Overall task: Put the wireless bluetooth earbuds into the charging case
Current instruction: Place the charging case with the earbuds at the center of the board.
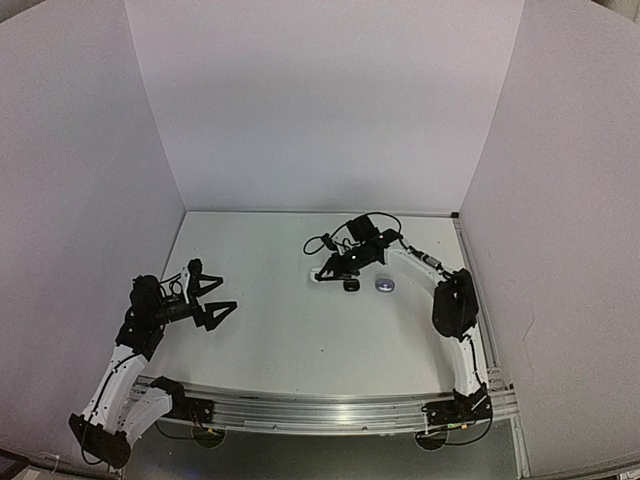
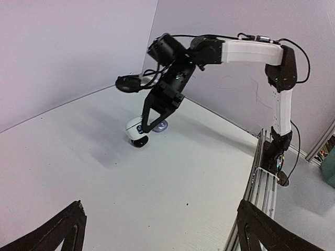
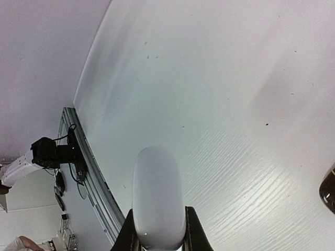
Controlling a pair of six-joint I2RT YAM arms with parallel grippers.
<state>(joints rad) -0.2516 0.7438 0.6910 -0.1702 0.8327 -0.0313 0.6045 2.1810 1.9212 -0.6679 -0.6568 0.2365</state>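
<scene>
Right end effector [image 3: 159,230]: closed narrow on the white case [image 3: 157,188], gripping its lower end from both sides. The rest of the case stuck out clear in front of the wrist camera. In the left wrist view the case sat low, close over the worktop [image 1: 300,340]; whether it touched could not be told. Likely reason for the hold: clamping one end steadies the case and leaves most of its shell reachable.

Left end effector [image 1: 226,295]: spread wide, holding nothing. It was well apart from the white case, towards the left wall, with its fingers pointing roughly at the case. Judged parked out of the way, or ready to come in as the second hand.

White case: smooth, oblong, pebble-shaped, glossy white. No seam or opened lid showed from the wrist camera, so open or closed could not be told.

Small black thing [image 1: 351,285]: just beside the white case, on its near-right side, on the worktop. Rounded and dark; too small to say whether bud or case.

Small silvery-grey thing [image 1: 384,286]: near the white case, further right than the black one, also on the worktop. Pale and rounded.

Earbuds: none made out for certain. None seen in either end effector.
</scene>
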